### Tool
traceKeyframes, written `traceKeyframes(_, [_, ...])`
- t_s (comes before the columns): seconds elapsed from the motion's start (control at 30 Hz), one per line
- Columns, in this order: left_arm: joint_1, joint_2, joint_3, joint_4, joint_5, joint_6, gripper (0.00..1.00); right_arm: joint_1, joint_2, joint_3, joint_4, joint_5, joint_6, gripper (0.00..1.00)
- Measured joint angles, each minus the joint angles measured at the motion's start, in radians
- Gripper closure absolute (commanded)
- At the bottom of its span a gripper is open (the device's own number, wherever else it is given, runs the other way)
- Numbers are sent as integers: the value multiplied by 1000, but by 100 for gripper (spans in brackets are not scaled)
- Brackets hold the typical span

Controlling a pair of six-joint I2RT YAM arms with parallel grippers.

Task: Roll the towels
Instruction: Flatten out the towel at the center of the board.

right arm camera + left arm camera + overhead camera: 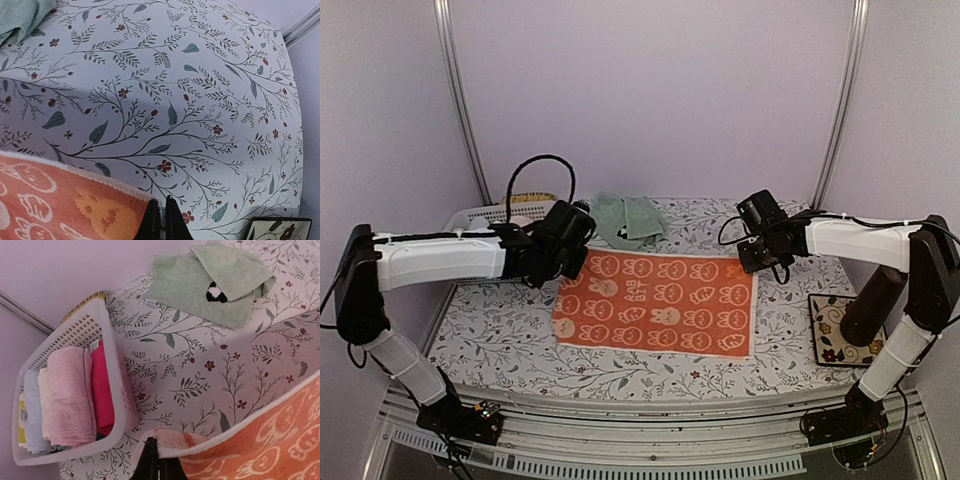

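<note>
The table (500,340), covered in a white cloth printed with leafy sprigs, fills most of the top view. The orange towel (658,305) is held up by its far corners over the table's middle, cream rabbit faces upward, its long edges running left to right. At the far left corner stands a white lattice basket (112,370) packed with rolled cloths (70,395) in pink, magenta, pale blue and cream. The green towel (628,220) sits loosely folded and rumpled near the far edge, just beyond the orange towel and apart from it, to the right of the basket. Near the right edge lies a flower-patterned tile (825,345) with a dark brown cylinder (872,303) leaning over it. The left gripper (158,462) is closed on the orange towel's far left corner, which is lifted and curled over its fingertips. The right gripper (163,220) has its fingers pressed together at the far right corner, seemingly pinching the edge. A small dark-and-white mark (216,292) peeks from a fold of the green towel
</note>
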Motion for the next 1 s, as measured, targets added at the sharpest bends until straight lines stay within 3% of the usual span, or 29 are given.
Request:
traceKeyframes(0.13, [12,240,141,60,14,74,100,-36,89,24,32,58,0,98])
traceKeyframes(0.43, [39,453,241,156,18,187,100,-96,164,84,93,110,-27,98])
traceKeyframes(1.0, [80,534,216,353,72,299,100,-133,172,83,167,121,-110,98])
